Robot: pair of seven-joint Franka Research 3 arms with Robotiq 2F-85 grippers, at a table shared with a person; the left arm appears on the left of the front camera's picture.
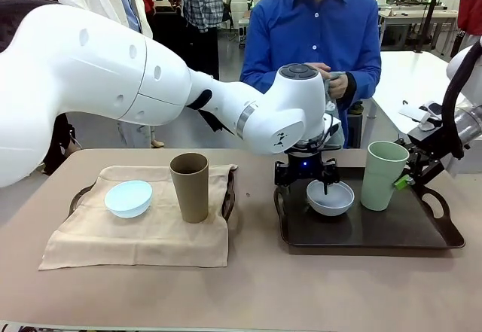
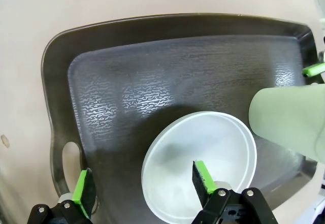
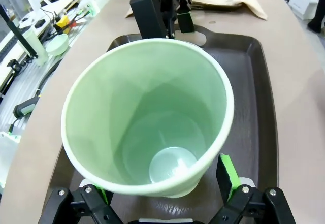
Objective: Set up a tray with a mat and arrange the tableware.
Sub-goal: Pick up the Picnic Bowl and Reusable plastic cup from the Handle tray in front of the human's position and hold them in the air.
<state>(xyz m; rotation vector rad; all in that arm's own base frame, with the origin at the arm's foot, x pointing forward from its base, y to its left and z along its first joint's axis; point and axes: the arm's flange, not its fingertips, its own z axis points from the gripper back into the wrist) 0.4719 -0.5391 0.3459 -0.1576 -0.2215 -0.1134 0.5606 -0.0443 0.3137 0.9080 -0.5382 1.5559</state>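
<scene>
Tabletop (image 1: 248, 287), 9 o'clock side: beige mat (image 1: 143, 234) carrying pale blue bowl (image 1: 129, 198), with upright brown cup (image 1: 190, 187) at its 3 o'clock. 3 o'clock side: dark tray (image 1: 376, 243) carrying white bowl (image 1: 331, 200) and upright pale green cup (image 1: 382, 174). Left hand (image 1: 307, 185) over white bowl; right hand (image 1: 404, 181) at pale green cup's 3 o'clock.

No legible text, number, brand name or sign found on any item in the three views. One small dark emblem stands on the white housing of the left arm (image 1: 280, 138), near its wrist; it is too small to read.
</scene>
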